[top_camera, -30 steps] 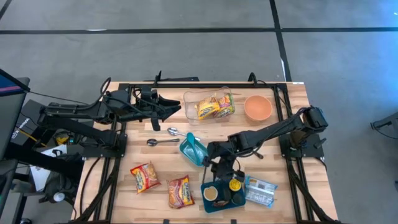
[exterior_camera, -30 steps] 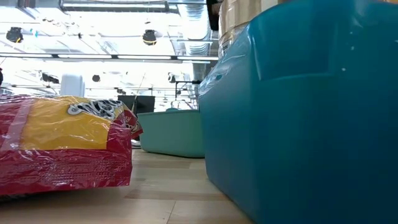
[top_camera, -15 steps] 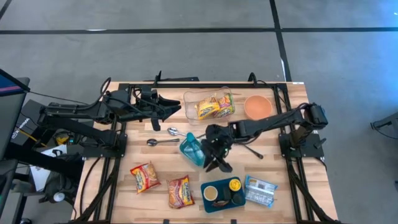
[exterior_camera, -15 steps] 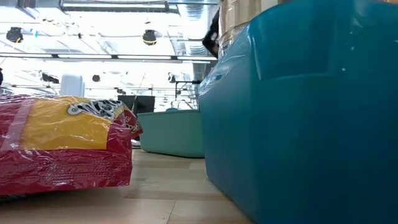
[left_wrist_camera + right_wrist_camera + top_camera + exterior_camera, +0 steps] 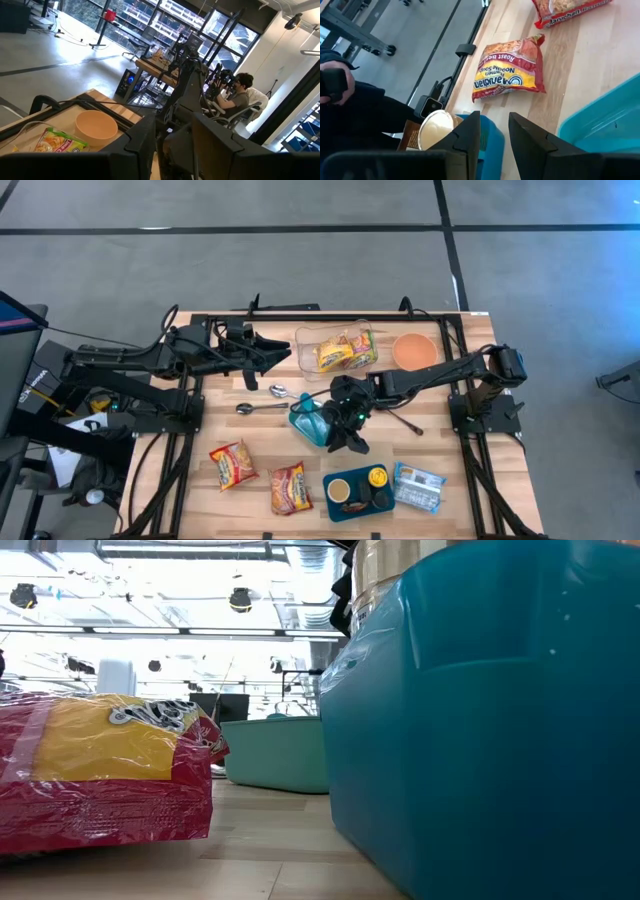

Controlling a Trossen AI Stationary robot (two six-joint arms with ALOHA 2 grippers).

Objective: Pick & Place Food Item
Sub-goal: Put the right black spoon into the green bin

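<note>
A wooden counter (image 5: 200,480) seen from above, with a dark robot arm at each side. The left arm (image 5: 130,360) rests along the back left edge, and its left claw (image 5: 283,352) is slightly parted and empty, well away from the food. The right arm (image 5: 440,372) reaches in from the right to the middle of the counter. At the back sit a clear bin (image 5: 338,348) holding noodle packets and an orange bowl (image 5: 414,352). In the middle is a teal tub (image 5: 308,420), and at the front a blue tray (image 5: 358,492) with two cups, with a silvery pouch (image 5: 418,486) just beside it. Two red and yellow ramen packets lie flat on the front left of the counter. The near packet (image 5: 290,487) is just beside the tray, and the far packet (image 5: 232,463) is farther left. The right claw (image 5: 349,438) hangs beside the tub and just behind the tray. In its wrist view the fingers (image 5: 467,135) stand narrowly apart and pinch nothing. From this claw the near packet (image 5: 510,70) lies toward the front left, with its long axis running roughly front to back. The right arm is much the nearer, so it is the likely arm for the pick, and its fingers would probably close across the packet's short width.
</note>
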